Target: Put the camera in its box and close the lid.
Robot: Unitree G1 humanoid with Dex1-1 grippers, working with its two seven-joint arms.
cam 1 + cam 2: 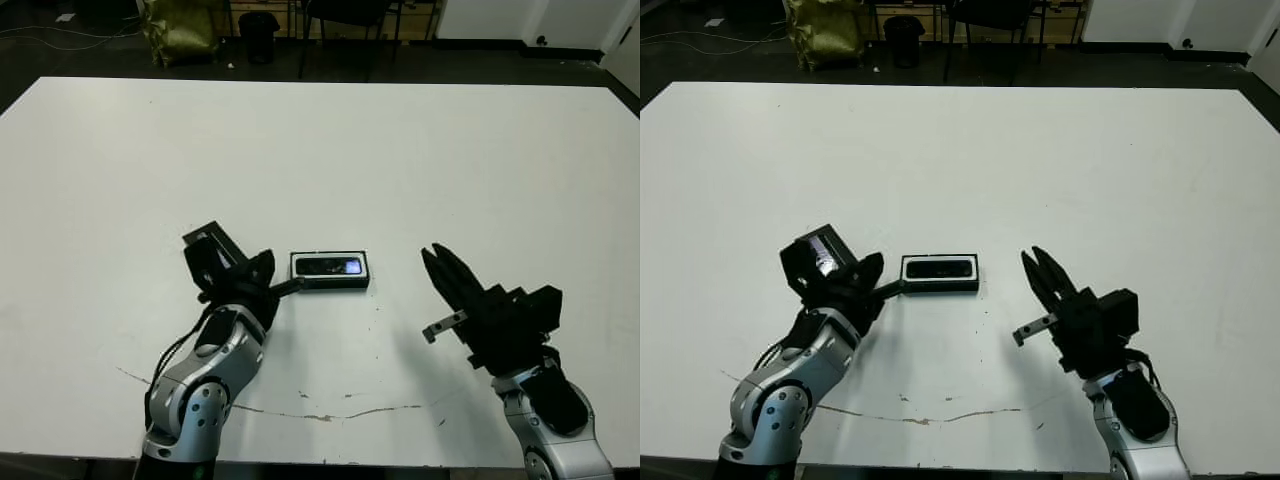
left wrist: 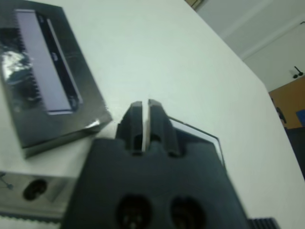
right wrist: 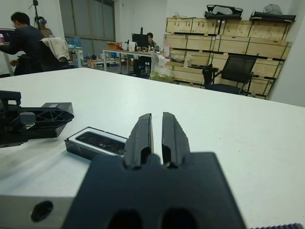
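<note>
The box (image 1: 329, 283) stands in the middle of the table with its white lining showing, and the camera (image 1: 330, 266) lies inside it, bluish spot up. My left gripper (image 1: 296, 285) is shut, with its fingertips (image 2: 137, 106) at the box's left end. The lid (image 2: 47, 71), black with a lavender strip, rests tilted beside the left gripper's body, also seen as the lid (image 1: 816, 256); I cannot tell whether it touches the table. My right gripper (image 1: 433, 253) is shut on nothing and hovers to the right of the box. Its wrist view shows the box (image 3: 97, 143) off to one side of its fingers.
A thin cracked line (image 1: 330, 415) runs across the table near its front edge. Beyond the far edge stand chair legs (image 1: 340, 40) and an olive bag (image 1: 180, 30). People (image 3: 24, 38) sit at desks far behind, near stacked crates (image 3: 214, 43).
</note>
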